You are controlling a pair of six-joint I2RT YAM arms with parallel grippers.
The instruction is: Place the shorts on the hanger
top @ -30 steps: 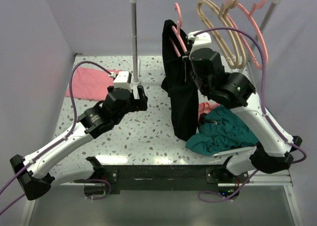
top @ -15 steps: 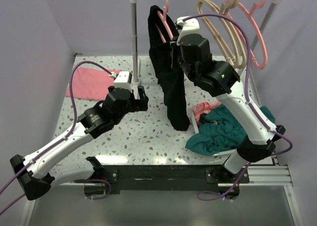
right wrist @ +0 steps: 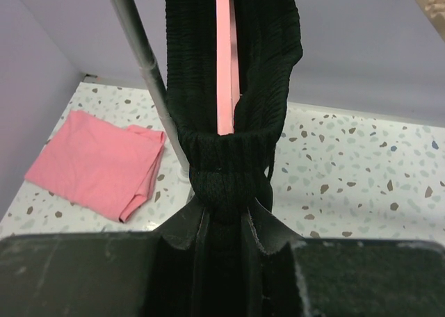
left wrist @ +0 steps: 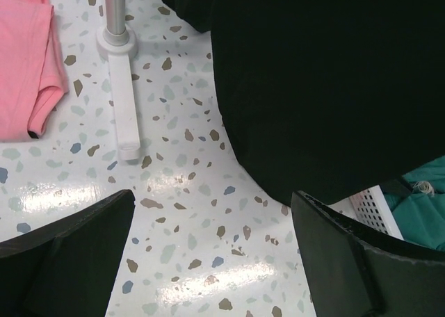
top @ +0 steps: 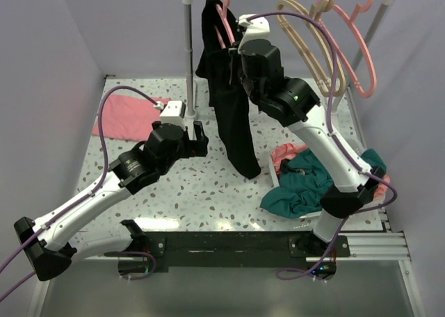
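The black shorts (top: 233, 108) are draped over a salmon-pink hanger (top: 226, 14) and hang down from it near the rail. My right gripper (top: 235, 49) is raised high and shut on the shorts' bunched waistband with the hanger inside. In the right wrist view the pink hanger bar (right wrist: 224, 60) runs up between two folds of the black shorts (right wrist: 229, 171), pinched at my right gripper (right wrist: 226, 223). My left gripper (top: 198, 137) is open and empty well above the table; in the left wrist view the shorts' hem (left wrist: 327, 101) hangs just beyond my left gripper (left wrist: 212, 240).
A rack post (top: 188, 53) stands on a white base (left wrist: 124, 87). Tan hangers (top: 313, 46) and another pink hanger (top: 358, 46) hang on the rail at right. A folded pink cloth (top: 128, 117) lies back left. Teal and pink clothes (top: 313, 181) sit in a white basket (left wrist: 372, 206) at right.
My right gripper has lifted the hanger and shorts up and to the left, toward the rail beside the post. The left arm has not moved.
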